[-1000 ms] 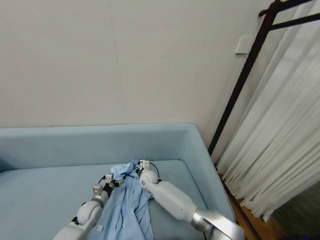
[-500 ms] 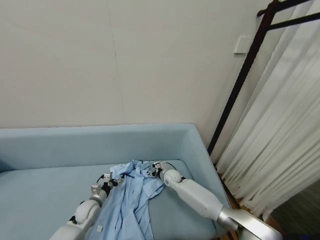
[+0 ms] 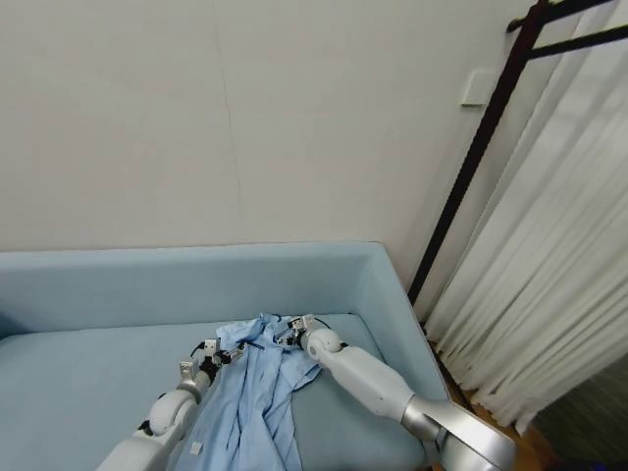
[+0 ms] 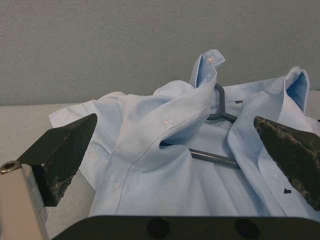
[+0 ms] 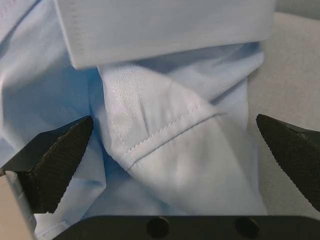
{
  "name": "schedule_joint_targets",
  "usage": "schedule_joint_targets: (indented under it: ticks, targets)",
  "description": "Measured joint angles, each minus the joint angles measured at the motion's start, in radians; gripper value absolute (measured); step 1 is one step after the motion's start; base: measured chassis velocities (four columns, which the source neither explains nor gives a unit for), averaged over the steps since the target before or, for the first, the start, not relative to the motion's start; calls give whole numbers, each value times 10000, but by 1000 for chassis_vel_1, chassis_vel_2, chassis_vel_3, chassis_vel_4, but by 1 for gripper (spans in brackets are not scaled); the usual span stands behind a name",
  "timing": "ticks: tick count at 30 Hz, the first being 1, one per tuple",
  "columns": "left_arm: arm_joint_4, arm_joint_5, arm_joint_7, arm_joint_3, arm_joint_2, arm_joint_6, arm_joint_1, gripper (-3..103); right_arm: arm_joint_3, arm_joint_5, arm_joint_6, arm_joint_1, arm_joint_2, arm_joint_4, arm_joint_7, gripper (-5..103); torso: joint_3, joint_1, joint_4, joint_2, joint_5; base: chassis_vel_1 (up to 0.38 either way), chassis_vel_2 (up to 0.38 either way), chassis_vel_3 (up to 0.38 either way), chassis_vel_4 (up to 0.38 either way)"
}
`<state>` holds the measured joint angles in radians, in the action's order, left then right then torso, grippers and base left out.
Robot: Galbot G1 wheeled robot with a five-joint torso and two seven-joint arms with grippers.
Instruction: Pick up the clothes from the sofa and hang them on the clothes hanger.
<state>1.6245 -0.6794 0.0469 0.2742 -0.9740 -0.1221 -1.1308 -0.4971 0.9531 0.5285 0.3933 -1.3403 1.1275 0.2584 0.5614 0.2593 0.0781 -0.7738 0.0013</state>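
Clearly little was done: the shirt lay on the sofa, the left claw and the right claw both open beside it, gripping nothing; the rack stood far right.

This looks like a room in a home, probably a living room. A light blue fabric sofa stands against a plain white wall. At 3 o'clock hang long white pleated curtains. A dark metal clothes rack stands at 2 o'clock, and brown wooden floor shows at 5 o'clock.
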Motion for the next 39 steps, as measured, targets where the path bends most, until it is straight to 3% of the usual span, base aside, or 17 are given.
schedule_joint_targets:
  ticks: [12, 22, 27, 32, 36, 39]
  targets:
    - [51, -19, -244, -61, 19, 187, -34, 100, -77, -1706, 44, -355, -379, -1286, -357, 100, 0, 1, -3, 0, 2, 0, 0, 0, 0]
    - [36, -28, -399, -70, 29, 302, -46, 100, -76, -2557, -276, -466, -228, -1721, -288, 100, 0, 1, -3, 0, 3, 0, 0, 0, 0]
    - [-7, -28, -426, -77, 19, 330, -16, 100, -99, -2027, -45, -322, -47, -1174, -226, 100, -1, 0, 2, 1, 1, 0, 0, 0, 0]
    - [-58, -28, -442, -88, 15, 336, 28, 100, -42, -1012, 150, -218, -330, -1050, 66, 100, -1, 1, -3, 0, 2, 0, 0, 0, 0]
    - [-104, -29, -461, -88, 11, 349, 44, 100, -24, -912, 199, -205, -464, -1141, 25, 100, -1, 0, -5, 0, 1, 0, 0, 0, 0]
    - [-165, -29, -531, -70, 6, 393, 44, 100, -24, -1053, 95, -222, -551, -1416, -76, 86, -1, 0, -2, 0, 1, 0, 0, 0, 0]
